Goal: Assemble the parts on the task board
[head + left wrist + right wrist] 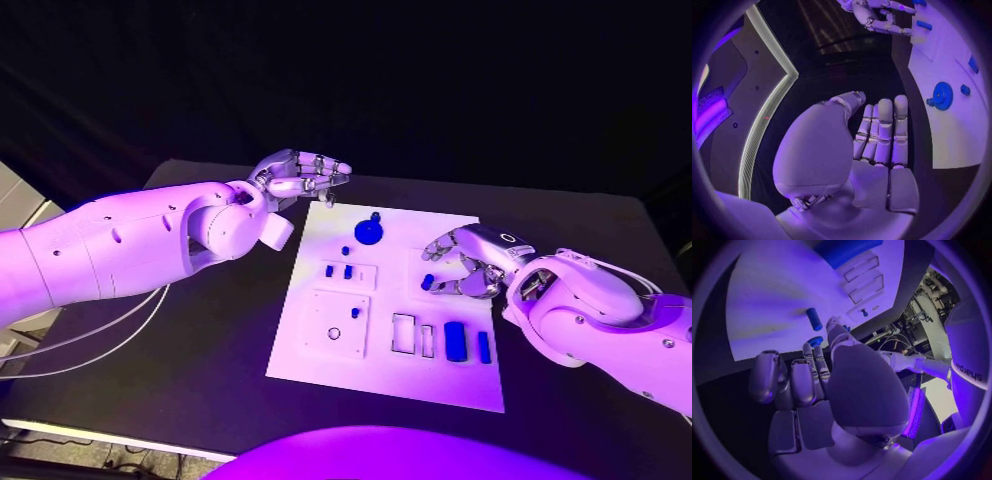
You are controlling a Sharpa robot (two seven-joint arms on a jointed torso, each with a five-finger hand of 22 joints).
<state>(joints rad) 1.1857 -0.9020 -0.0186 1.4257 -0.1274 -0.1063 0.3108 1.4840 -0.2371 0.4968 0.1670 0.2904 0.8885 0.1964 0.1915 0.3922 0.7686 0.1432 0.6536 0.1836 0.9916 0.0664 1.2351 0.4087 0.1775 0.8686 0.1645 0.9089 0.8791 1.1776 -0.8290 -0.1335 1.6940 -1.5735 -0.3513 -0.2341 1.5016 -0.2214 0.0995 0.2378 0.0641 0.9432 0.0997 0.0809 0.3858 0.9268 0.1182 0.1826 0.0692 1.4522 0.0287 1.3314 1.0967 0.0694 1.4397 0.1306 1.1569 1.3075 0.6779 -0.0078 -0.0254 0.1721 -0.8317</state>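
Observation:
The white task board (325, 350) lies mid-table. On it sit a blue gear (369, 232), small blue pegs (339, 270), a long blue bar (456, 340) and a thinner bar (485, 347). My left hand (303, 178) hovers off the board's far left corner, fingers straight and holding nothing; its wrist view shows the palm (879, 145) beside the gear (942, 95). My right hand (469, 268) arches over the board's right edge, fingers curled down by a short blue peg (428, 282). That peg (814, 318) lies just beyond the fingertips (817, 355). A second bit of blue (815, 341) is the gear, lying well beyond them.
The black table (216, 330) surrounds the board. Empty rectangular slots (404, 333) and a square plate with holes (336, 325) lie near the board's front. White cables (87, 340) trail off the table's left side.

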